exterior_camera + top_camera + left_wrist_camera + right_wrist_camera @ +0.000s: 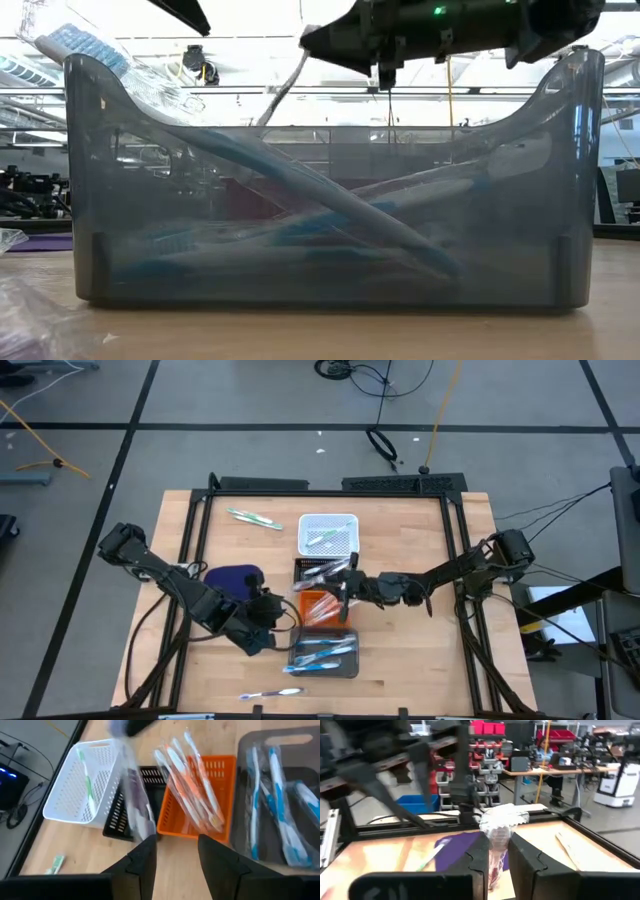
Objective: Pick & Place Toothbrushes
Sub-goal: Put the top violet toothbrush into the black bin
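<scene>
Four trays stand in a row down the table's middle: white (328,532), black (312,568), orange (325,610) and grey (325,653). Orange wrapped toothbrushes (192,780) lie in the orange tray, blue toothbrushes (277,805) in the grey one (330,180), and a green one (89,780) in the white one. My right gripper (345,586) reaches in from the right, level, shut on a clear-wrapped toothbrush (499,827) over the black tray. My left gripper (177,857) hovers open just left of the orange tray, nothing between its fingers. My right gripper pinches the clear-wrapped toothbrush between its two fingers, on the wrapper (495,851) partway along its length. The fingers come level from the table's right side and lie across it. The pack stands tilted, its crinkled end (504,816) above the fingers, lifted clear over the black tray.
A dark blue mat (236,578) lies left of the trays. Two green toothbrushes lie on the table at the far left, another toothbrush (270,694) at the near edge. A black frame (200,510) rims the table.
</scene>
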